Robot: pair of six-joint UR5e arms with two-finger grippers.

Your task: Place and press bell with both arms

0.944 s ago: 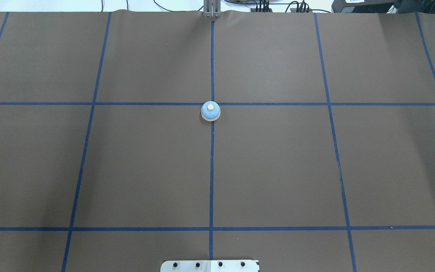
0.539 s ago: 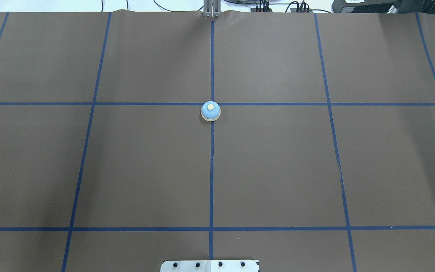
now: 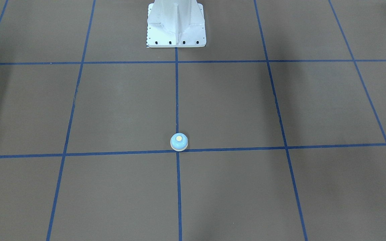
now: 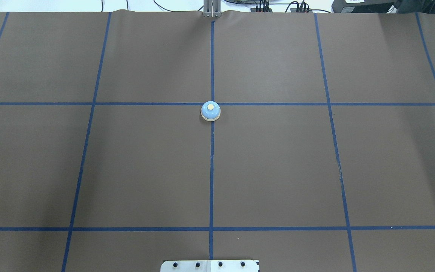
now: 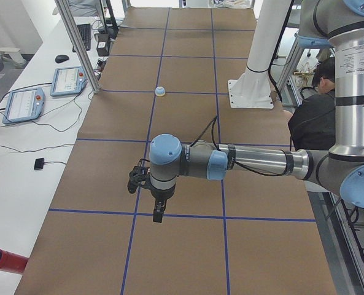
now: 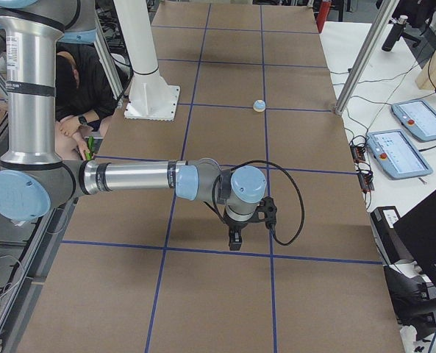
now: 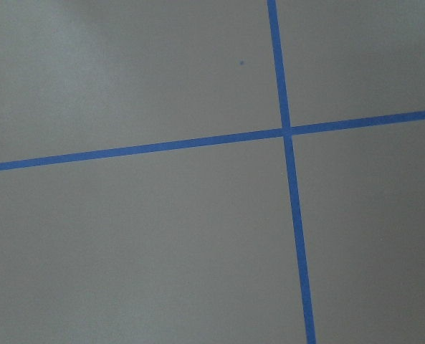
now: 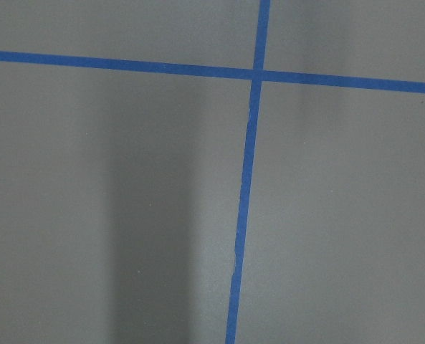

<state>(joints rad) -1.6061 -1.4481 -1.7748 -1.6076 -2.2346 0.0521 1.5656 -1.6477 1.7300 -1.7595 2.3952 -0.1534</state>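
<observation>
The bell [image 4: 210, 111], light blue with a cream button and cream rim, stands upright on the brown table cover at the crossing of two blue tape lines. It also shows in the front-facing view [image 3: 179, 142], the exterior left view [image 5: 161, 91] and the exterior right view [image 6: 259, 105]. My left gripper [image 5: 159, 215] shows only in the exterior left view, far from the bell near the table's end. My right gripper [image 6: 234, 242] shows only in the exterior right view, also far from the bell. I cannot tell whether either is open or shut. Both wrist views show only table cover and tape.
A white bolted pedestal [image 3: 176, 25] stands at the robot's side of the table. A person [image 6: 81, 88] sits beside it. Tablets [image 5: 23, 103], cables and a metal post [image 5: 77, 46] lie along the far side. A red cylinder [image 5: 3, 260] lies at the table's left end.
</observation>
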